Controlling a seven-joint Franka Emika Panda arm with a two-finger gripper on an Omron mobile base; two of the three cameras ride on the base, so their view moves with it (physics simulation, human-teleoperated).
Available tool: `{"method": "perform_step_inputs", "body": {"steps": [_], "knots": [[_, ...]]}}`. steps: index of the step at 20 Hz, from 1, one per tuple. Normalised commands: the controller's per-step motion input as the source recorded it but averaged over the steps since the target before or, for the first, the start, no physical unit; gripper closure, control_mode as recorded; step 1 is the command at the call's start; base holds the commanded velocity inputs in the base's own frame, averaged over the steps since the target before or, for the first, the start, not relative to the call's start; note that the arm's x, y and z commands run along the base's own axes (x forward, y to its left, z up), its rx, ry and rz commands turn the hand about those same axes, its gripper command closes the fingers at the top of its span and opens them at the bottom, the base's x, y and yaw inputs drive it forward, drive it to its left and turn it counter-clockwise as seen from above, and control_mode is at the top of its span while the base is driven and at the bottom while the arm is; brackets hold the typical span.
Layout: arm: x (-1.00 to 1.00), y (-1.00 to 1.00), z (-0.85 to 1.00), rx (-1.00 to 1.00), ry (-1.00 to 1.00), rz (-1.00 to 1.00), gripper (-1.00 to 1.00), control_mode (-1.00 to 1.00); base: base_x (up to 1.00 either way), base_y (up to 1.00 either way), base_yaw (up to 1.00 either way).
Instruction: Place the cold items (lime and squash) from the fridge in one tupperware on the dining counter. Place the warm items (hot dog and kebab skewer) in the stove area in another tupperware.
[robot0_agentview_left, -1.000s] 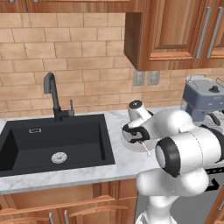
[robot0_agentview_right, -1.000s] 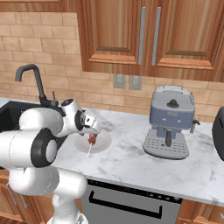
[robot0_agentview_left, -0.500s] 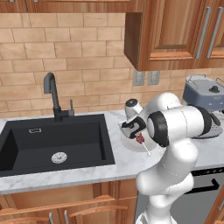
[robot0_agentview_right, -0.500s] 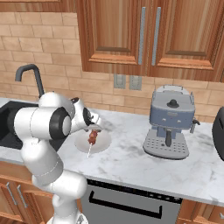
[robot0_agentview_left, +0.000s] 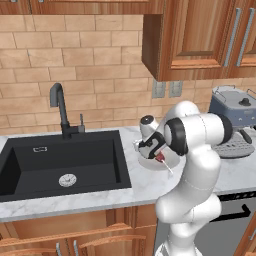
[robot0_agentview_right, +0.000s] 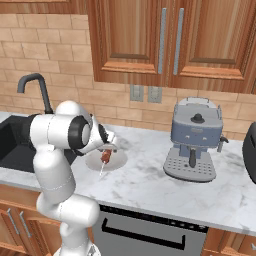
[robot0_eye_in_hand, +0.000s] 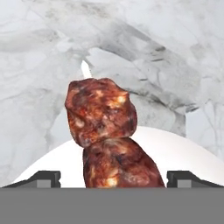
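Presently my fingers (robot0_eye_in_hand: 112, 177) stand wide on either side of the kebab skewer (robot0_eye_in_hand: 107, 135), which lies on a white plate (robot0_agentview_right: 115, 161) on the marble table (robot0_agentview_right: 165, 185). Judged light; meat soft and greasy, stick thin. Best taken across the meat chunks.

Rough meat, smooth plate, polished stone and wood

Just ahead of the gripper (robot0_eye_in_hand: 113, 177), the kebab (robot0_eye_in_hand: 105, 131) looks rough, lumpy and a little greasy, on a pale matt stick; the plate (robot0_eye_in_hand: 175, 151) under it is smooth white, like ceramic. The counter (robot0_agentview_right: 150, 185) around them is grey-veined marble with a soft shine. Behind the hand, the wall (robot0_agentview_left: 75, 70) is matt brick, the cabinets (robot0_agentview_right: 150, 45) are glossy wood, the sink (robot0_agentview_left: 60, 165) is matt black, and the coffee machine (robot0_agentview_right: 194, 140) is grey-blue metal.
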Motion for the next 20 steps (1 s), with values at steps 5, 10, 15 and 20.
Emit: {"method": "perform_step_inputs", "body": {"steps": [5, 10, 15, 20], "knots": [[0.00, 0.00, -0.27, 0.03, 0.00, -0.04, -1.00, -1.00, 0.00, 0.00, 0.00], [-0.07, 0.00, -0.13, 0.03, -0.01, -0.06, 1.00, -1.00, 0.00, 0.00, 0.00], [-0.19, 0.08, -0.07, 0.04, -0.05, -0.14, 1.00, -1.00, 0.00, 0.00, 0.00], [0.00, 0.35, -0.01, 0.00, 0.00, -0.20, 1.00, -1.00, 0.00, 0.00, 0.00]]}}
